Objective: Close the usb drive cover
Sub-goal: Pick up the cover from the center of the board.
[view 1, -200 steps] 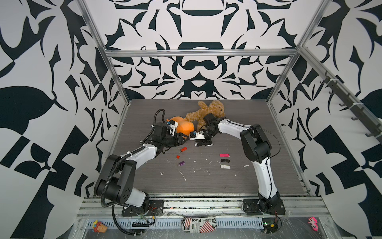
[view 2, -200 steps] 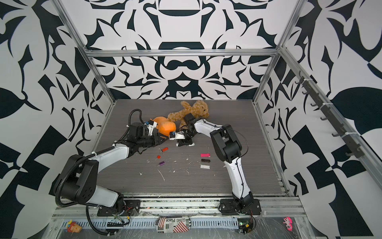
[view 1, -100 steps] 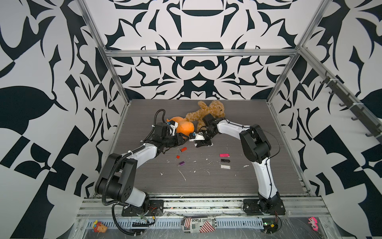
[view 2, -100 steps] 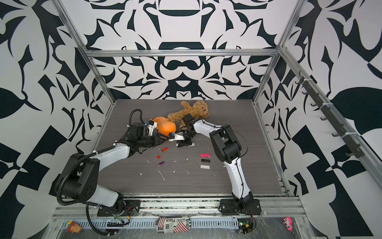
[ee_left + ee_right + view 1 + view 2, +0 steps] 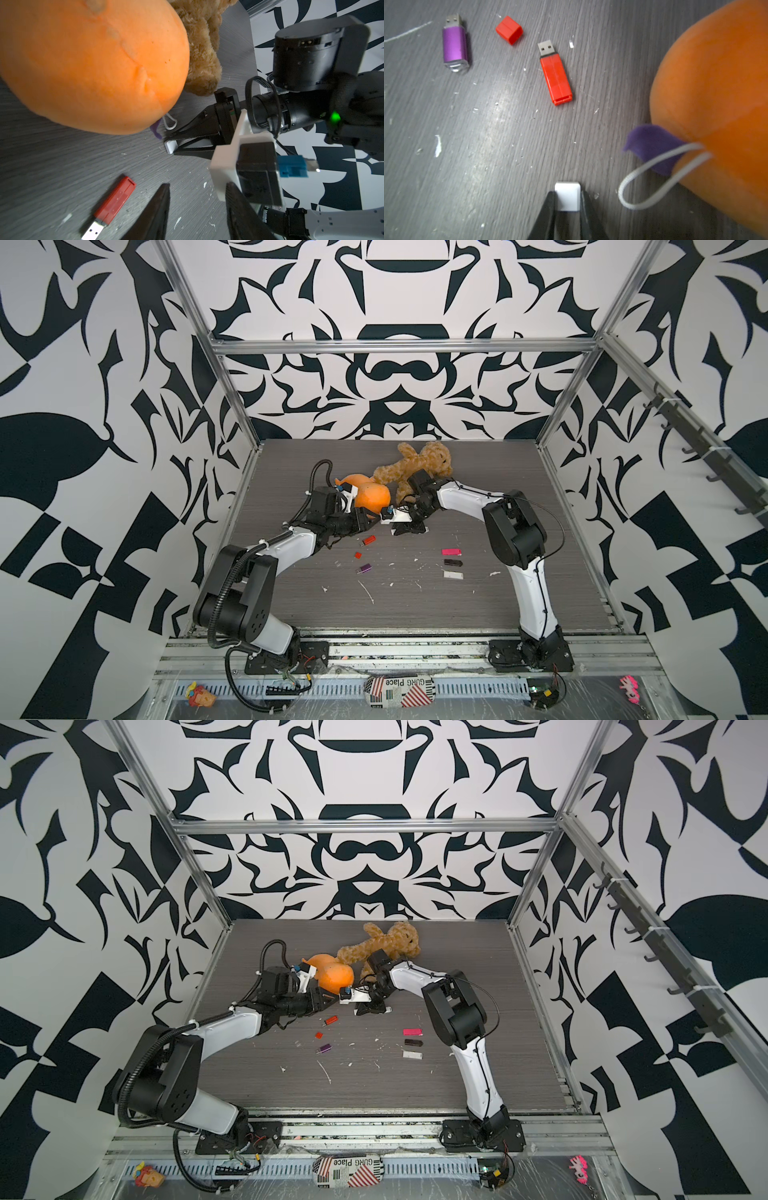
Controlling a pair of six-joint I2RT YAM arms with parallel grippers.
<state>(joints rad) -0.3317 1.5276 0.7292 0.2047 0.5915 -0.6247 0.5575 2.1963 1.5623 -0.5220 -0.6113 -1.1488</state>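
I am clamping the white cover (image 5: pixel 567 196), on the bench (image 5: pixel 488 145) by the orange plush (image 5: pixel 716 83), in my right hand (image 5: pixel 567 194); likely light, rigid, slick, so gripping its flat sides. Left hand (image 5: pixel 197 185) hanging part-open, empty.

Red drive (image 5: pixel 556 81) glossy plastic; orange plush (image 5: pixel 716 104) matt cloth

Bold black-and-white leaf-patterned walls (image 5: pixel 395 377) surround a grey wood-grain table (image 5: pixel 415 614) flecked with white.
The plush (image 5: pixel 372 495) is orange, with a purple tag (image 5: pixel 652 145) and a pale grey loop (image 5: pixel 654 166); the teddy bear (image 5: pixel 424 458) is tan brown. The red USB drive (image 5: pixel 556 80) and the purple drive (image 5: pixel 455 45) both show silver plugs. The red cap (image 5: pixel 509 30) is the same red; the white cap (image 5: pixel 567 196) is plain. Both top views show a pink drive (image 5: pixel 451 551), black drive (image 5: pixel 453 562) and white drive (image 5: pixel 453 575). The arms (image 5: pixel 469 495) are white and black.
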